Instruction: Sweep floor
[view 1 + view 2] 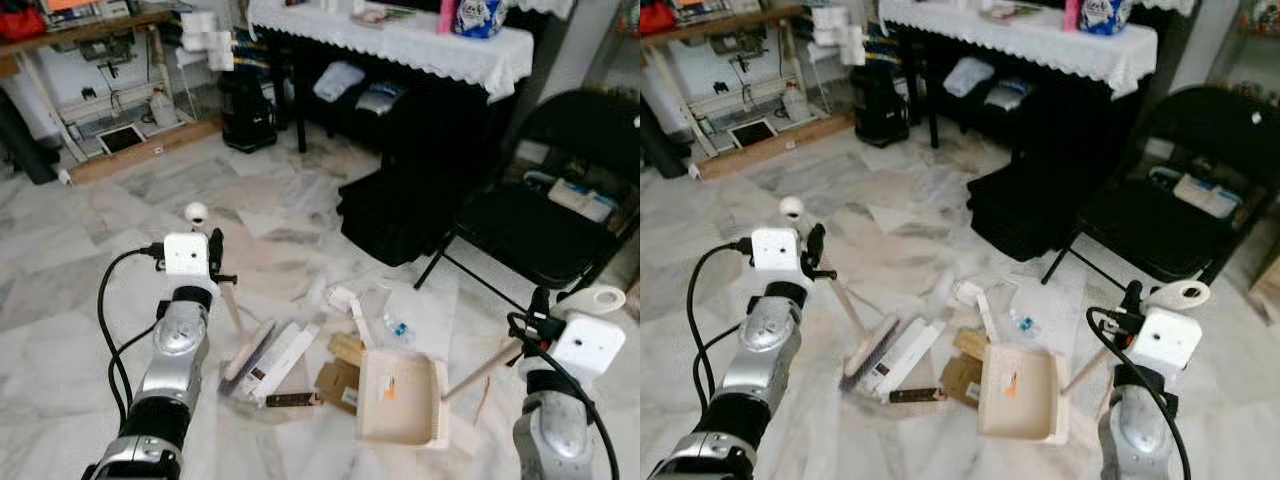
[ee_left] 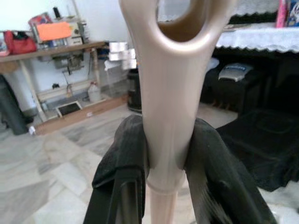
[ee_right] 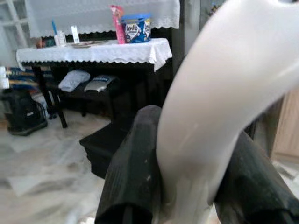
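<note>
Litter (image 1: pixel 345 360) of cardboard scraps, a white box, paper and a clear wrapper lies on the marble floor (image 1: pixel 60 300) in front of the robot, between the brush (image 1: pixel 250 352) on the left and the cream dustpan (image 1: pixel 402 398) on the right. The brush head rests on the floor against the white box, at the left edge of the pile, and the dustpan sits with its open mouth turned toward the pile.

The likeliest failure, as I judge it, is that a push from the brush shoves the flat cardboard under or past the pan's lip, or skids the pan away if it is not pressed down. The light wrapper could also flutter aside toward the black folding chair (image 1: pixel 560 190) on the far right. A long handle may also twist in a narrow grip, tilting the bristles off the floor.

The left gripper (image 2: pixel 166 154) has its fingers closed tightly on the tan brush handle, just below the hanging hole, one finger on each side. The right gripper (image 3: pixel 184 177) clamps the white dustpan handle (image 1: pixel 480 372) near its looped end in the same way.
</note>
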You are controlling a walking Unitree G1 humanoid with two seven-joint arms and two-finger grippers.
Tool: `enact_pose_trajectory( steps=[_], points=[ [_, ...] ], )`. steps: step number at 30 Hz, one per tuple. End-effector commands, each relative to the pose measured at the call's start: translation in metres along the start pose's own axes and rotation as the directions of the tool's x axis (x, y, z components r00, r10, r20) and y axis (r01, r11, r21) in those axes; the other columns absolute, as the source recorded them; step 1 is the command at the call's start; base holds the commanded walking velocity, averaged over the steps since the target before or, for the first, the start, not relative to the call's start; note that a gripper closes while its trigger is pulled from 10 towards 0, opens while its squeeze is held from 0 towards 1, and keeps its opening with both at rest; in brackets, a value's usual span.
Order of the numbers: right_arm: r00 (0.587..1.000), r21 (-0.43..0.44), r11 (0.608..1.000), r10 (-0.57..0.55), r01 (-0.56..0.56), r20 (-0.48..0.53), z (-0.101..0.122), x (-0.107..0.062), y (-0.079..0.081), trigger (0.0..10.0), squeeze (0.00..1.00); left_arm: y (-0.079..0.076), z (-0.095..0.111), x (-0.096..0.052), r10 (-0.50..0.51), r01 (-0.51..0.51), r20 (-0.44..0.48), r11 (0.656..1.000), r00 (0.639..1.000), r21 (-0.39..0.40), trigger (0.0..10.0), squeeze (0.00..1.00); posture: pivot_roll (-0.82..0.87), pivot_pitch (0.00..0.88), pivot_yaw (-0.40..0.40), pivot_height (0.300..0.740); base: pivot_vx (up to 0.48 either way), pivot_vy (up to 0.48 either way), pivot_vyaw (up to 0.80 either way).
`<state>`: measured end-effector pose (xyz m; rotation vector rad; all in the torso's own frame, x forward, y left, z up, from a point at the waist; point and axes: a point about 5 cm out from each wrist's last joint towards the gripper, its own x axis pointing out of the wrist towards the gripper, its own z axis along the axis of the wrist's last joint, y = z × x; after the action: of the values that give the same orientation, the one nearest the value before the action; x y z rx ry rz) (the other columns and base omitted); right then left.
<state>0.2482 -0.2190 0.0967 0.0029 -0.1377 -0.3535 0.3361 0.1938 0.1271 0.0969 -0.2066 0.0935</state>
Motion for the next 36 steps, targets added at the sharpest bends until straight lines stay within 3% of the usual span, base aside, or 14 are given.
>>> enact_pose_trajectory(
  steps=[1,13,19,27,36],
  points=[
    [0.999,0.011,1.0,-0.006,0.006,0.047,0.01,0.002,-0.002,10.0,0.0,-0.006,0.014,0.007,-0.017,0.017,0.064,1.0,0.998,0.006,10.0,0.0,-0.21,0.0,0.06,0.74,0.244,0.0,0.0],
    [0.999,0.012,1.0,-0.004,0.004,0.046,0.01,0.0,-0.001,10.0,0.0,-0.013,0.013,0.008,-0.045,0.046,0.056,0.999,0.997,-0.01,10.0,0.0,-0.21,0.0,0.067,0.74,0.02,0.0,0.0],
    [0.999,0.012,1.0,-0.001,0.0,0.044,0.009,-0.002,-0.001,10.0,0.0,-0.029,0.007,0.011,-0.138,0.138,0.014,0.99,0.99,-0.032,10.0,0.0,-0.22,0.0,0.067,0.74,0.0,0.0,0.0],
    [0.999,0.009,1.0,-0.009,0.009,0.047,0.011,-0.003,-0.003,10.0,0.0,-0.05,-0.013,0.01,-0.24,0.24,-0.098,0.971,0.966,-0.006,10.0,0.0,-0.24,0.007,0.065,0.74,0.0,0.0,0.0],
    [0.999,-0.001,1.0,-0.019,0.02,0.051,0.013,-0.003,-0.008,10.0,0.0,-0.061,-0.029,0.005,-0.293,0.29,-0.19,0.956,0.937,-0.04,10.0,0.0,-0.25,0.025,0.054,0.74,0.0,0.0,0.0]
  ],
)
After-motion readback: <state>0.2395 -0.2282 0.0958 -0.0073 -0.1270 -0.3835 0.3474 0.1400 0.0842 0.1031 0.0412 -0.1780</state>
